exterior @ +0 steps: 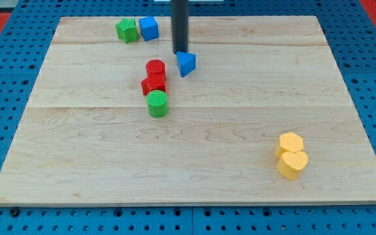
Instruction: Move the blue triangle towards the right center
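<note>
Single camera view of the wooden worktop. The blue triangle lies in the upper middle of the board, well apart from the right centre where it is to go. My tip rests at the triangle's upper-left edge, touching or just beside it; the end effector is a plain rod with no jaws, so it grips nothing and can only push. Just left of the triangle stand a red cylinder, a red block of unclear shape and a green cylinder in a short column; a green block and a blue cube sit near the view's top, and two yellow blocks touch each other at lower right. The triangle looks small, light and rigid, likely to slide easily yet pivot if pushed off-centre; contact is best made squarely on its left face, in line with its middle.
</note>
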{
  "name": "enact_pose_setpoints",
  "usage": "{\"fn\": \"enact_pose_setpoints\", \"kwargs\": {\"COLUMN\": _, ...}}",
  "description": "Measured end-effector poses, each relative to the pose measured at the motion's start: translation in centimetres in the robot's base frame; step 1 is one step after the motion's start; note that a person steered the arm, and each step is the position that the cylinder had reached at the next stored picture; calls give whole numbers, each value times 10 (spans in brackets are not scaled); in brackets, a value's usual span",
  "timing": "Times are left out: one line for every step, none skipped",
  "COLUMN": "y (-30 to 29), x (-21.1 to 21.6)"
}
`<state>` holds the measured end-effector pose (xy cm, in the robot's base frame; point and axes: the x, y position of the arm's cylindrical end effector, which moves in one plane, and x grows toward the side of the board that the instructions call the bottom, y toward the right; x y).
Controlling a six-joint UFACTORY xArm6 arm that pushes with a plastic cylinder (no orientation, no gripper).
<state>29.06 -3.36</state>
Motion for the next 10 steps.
{"fn": "enact_pose_setpoints", "kwargs": {"y": -32, "x": 13}}
{"fn": "enact_pose_setpoints", "kwargs": {"y": 36, "x": 40}}
{"fn": "enact_pose_setpoints", "kwargs": {"y": 121, "x": 41}}
{"fn": "enact_pose_setpoints", "kwargs": {"y": 118, "x": 43}}
{"fn": "enact_pose_setpoints", "kwargs": {"y": 58, "x": 32}}
{"fn": "enact_pose_setpoints", "kwargs": {"y": 91, "x": 75}}
{"fn": "enact_pose_setpoints", "kwargs": {"y": 174, "x": 85}}
{"fn": "enact_pose_setpoints", "kwargs": {"y": 165, "x": 69}}
{"fn": "enact_pose_setpoints", "kwargs": {"y": 165, "x": 38}}
{"fn": "enact_pose_setpoints", "kwargs": {"y": 176, "x": 21}}
